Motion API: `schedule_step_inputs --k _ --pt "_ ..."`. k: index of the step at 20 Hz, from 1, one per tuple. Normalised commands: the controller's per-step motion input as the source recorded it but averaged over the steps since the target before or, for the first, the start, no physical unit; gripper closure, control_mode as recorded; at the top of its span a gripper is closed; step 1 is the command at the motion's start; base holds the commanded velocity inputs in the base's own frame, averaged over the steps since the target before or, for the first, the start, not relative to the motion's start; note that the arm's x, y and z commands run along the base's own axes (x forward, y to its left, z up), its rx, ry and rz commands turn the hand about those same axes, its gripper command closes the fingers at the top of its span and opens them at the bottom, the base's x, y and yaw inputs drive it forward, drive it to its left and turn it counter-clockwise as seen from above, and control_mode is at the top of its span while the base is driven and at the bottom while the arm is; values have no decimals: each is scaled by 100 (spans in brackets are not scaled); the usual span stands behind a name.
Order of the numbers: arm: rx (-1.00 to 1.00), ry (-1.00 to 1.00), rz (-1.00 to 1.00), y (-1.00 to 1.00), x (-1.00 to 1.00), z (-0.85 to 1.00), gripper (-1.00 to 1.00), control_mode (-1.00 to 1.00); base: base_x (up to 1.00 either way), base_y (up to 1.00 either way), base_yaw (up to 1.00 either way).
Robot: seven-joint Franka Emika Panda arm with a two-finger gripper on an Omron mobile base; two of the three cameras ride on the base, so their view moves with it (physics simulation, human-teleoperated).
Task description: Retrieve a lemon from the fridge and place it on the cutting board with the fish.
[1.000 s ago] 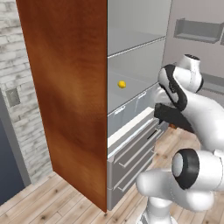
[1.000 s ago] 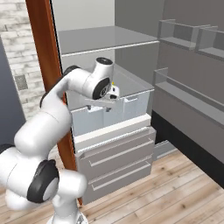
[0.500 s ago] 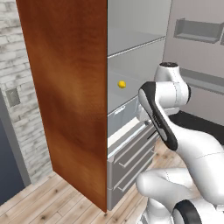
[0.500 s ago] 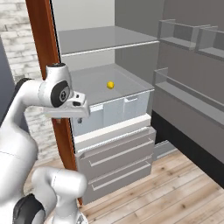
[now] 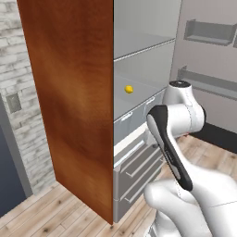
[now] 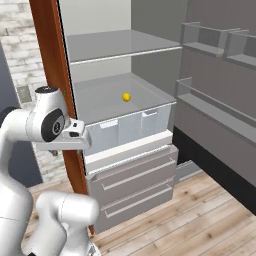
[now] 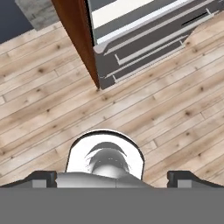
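The lemon (image 5: 129,89) (image 6: 126,97) lies small and yellow on the fridge's middle shelf, above the pale drawers. The fridge (image 5: 139,51) (image 6: 115,50) stands open, its door swung off to the right. My arm is folded back close to the base, well short of the shelf and away from the lemon. In the hand view my gripper (image 7: 113,177) points down at the wooden floor, open, with its fingertips (image 7: 43,177) far apart and nothing between them. The cutting board and the fish are out of view.
The wood-brown side panel (image 5: 69,102) (image 6: 55,75) (image 7: 78,39) stands left of the opening. Steel drawers (image 6: 135,185) (image 7: 144,39) sit below the shelf. The open door's shelves (image 6: 215,45) jut out at right. Plank floor (image 7: 52,109) lies in front.
My arm has swung back from the fridge shelf and folded toward the base, the hand now facing the floor. The lemon has stayed where it was. The gripper has stayed open.
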Motion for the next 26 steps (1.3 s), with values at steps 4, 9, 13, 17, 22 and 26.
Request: schedule_step_inputs --k 4,9,13,17,22,26 --pt "0 0 31 23 6 -3 -100 -100 0 0 0" --pt "0 -1 12 0 3 0 -100 100 4 -39 30" --pt "0 0 0 0 0 0 -100 100 22 -66 30" --pt "0 0 0 0 0 0 -100 100 33 -82 31" --pt "0 0 0 0 0 0 -100 100 53 -79 33" --pt "0 0 0 0 0 0 -100 100 30 -64 28"
